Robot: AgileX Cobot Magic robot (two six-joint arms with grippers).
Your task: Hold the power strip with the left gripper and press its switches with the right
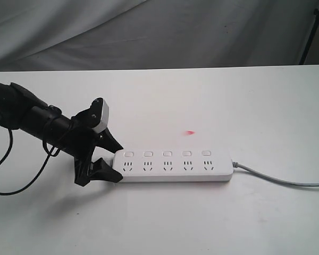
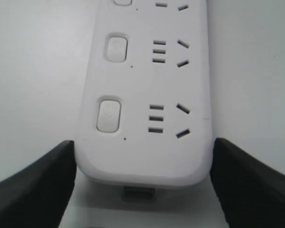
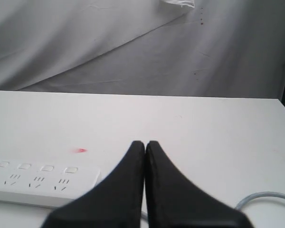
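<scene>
The white power strip lies flat on the white table, its five sockets in a row and its grey cord trailing right. The switches line its far edge. My left gripper straddles the strip's left end. In the left wrist view its two black fingers press against both long sides of the strip, beside the end switch. My right gripper is shut and empty, above the table off the strip's cord end. It is outside the exterior view.
A small red mark sits on the table just behind the strip. Grey cloth hangs behind the table, and a black stand rises at the back right. The cord curves off toward the right table edge.
</scene>
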